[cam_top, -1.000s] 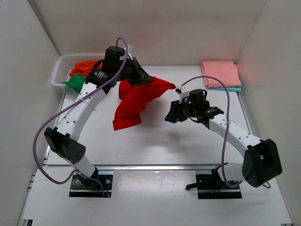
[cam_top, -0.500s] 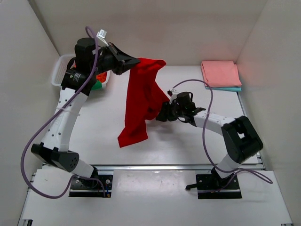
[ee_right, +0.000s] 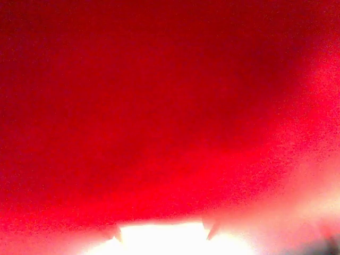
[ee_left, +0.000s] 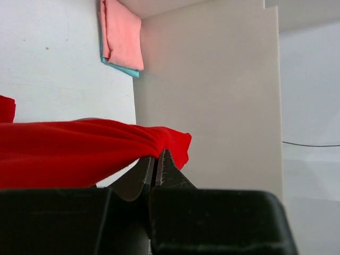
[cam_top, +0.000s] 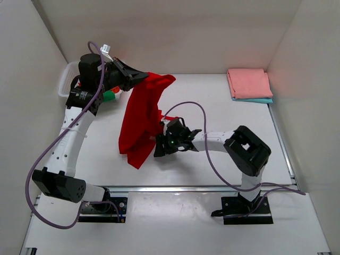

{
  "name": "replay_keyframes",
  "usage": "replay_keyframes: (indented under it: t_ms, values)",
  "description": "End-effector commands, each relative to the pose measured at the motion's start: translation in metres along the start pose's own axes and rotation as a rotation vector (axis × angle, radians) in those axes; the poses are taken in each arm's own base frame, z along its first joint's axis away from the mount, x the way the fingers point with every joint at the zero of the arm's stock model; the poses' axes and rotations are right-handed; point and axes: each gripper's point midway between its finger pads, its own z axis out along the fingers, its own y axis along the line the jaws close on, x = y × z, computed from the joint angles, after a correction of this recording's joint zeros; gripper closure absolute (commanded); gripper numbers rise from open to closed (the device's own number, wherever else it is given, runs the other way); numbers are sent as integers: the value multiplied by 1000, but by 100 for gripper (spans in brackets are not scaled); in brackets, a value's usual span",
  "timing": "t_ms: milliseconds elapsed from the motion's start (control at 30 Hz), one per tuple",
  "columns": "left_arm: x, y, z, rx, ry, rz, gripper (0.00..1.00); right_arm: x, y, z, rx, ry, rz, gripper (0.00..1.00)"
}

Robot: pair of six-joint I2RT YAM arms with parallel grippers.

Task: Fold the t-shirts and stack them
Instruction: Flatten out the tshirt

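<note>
My left gripper [cam_top: 142,76] is shut on the top edge of a bright red t-shirt [cam_top: 139,114] and holds it high, so the cloth hangs down to the table. In the left wrist view the jaws [ee_left: 158,159] pinch a fold of the red cloth [ee_left: 64,154]. My right gripper [cam_top: 158,147] is low, against the shirt's lower right edge. Its wrist view is filled with red cloth [ee_right: 159,106], and two fingertips show apart at the bottom, around [ee_right: 162,231]. A folded salmon pink shirt [cam_top: 248,82] lies on a light blue one [cam_top: 260,100] at the back right.
A white lattice basket [cam_top: 64,85] stands at the back left, mostly behind my left arm, with a bit of green shirt [cam_top: 109,96] showing. The pink and blue stack also shows in the left wrist view [ee_left: 123,34]. White walls enclose the table.
My left gripper has moved left with the red shirt, which now hangs higher and further left. My right gripper has moved left and down, up against the hanging cloth.
</note>
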Motion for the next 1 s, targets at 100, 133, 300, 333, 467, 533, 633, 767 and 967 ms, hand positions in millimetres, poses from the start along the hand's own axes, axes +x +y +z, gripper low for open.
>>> replay_keyframes:
  t_ms: [100,133,300,333,467,533,633,767,967]
  values:
    - [-1,-18,-25,96,-25,45,100,-29,-5,34,90,-55,62,46]
    - [-2,-16,-27,93,-27,53,100,-38,-1,41,90,-65,62,46]
    - [-7,-15,-34,95,-39,45,100,-48,-26,63,251,-51,191,45]
    - [-9,-16,-36,98,-44,52,100,-41,-32,67,309,-31,206,43]
    - [-13,-17,-42,99,-64,49,100,-36,-49,74,508,-5,113,44]
    - [-14,-16,-43,99,-68,46,100,-23,-63,70,588,60,97,50]
    - [-14,-14,-45,107,-78,35,100,-7,-80,70,658,137,75,49]
    - [-16,-17,-48,118,-99,29,100,10,-94,71,753,246,-26,49]
    - [-19,-17,-57,121,-122,28,100,31,-100,80,758,321,-124,71]
